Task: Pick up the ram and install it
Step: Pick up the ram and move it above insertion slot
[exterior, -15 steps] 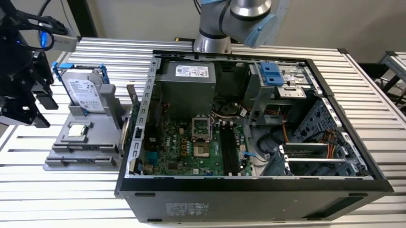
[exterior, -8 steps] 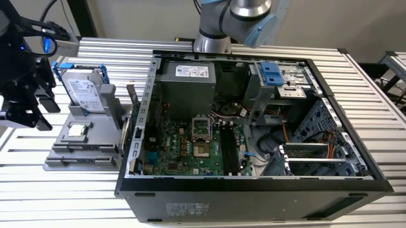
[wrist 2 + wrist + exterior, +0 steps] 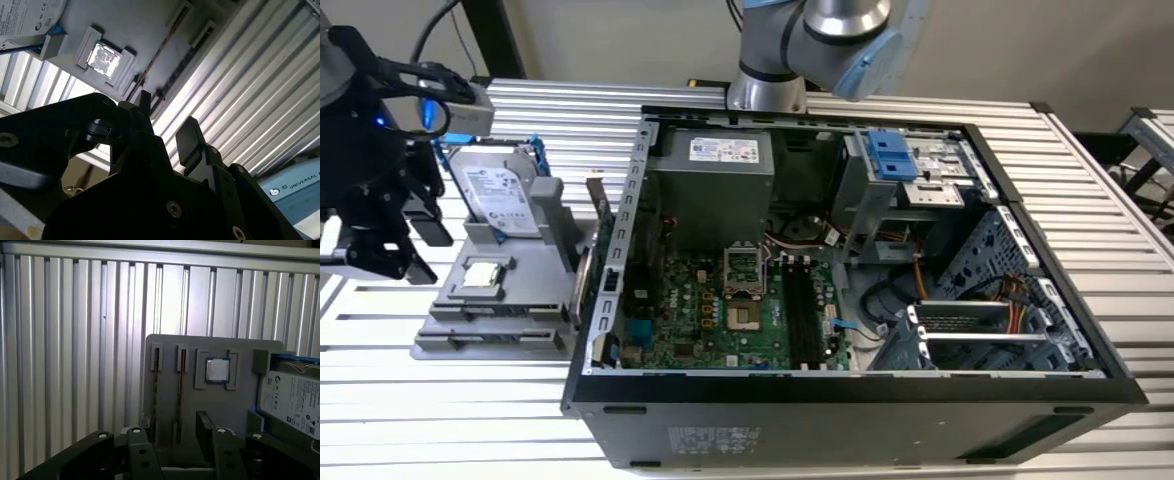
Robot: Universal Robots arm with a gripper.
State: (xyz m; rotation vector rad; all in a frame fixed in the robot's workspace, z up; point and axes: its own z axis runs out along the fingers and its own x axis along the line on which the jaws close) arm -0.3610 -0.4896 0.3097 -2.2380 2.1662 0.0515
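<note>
Hand (image 3: pixel 174 422), fingers (image 3: pixel 203 424) apart — beside gray holder (image 3: pixel 236 410)

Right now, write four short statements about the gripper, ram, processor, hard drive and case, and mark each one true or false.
1. The gripper holds the ram. False: the gripper is open and empty, and the ram stands edge-up in a slot of the holder.
2. The processor lies in the holder. True.
3. The hard drive sits inside the case. False: it stands on the holder, outside the case, at the exterior view's left.
4. The case is open, with its motherboard exposed. True.
</note>
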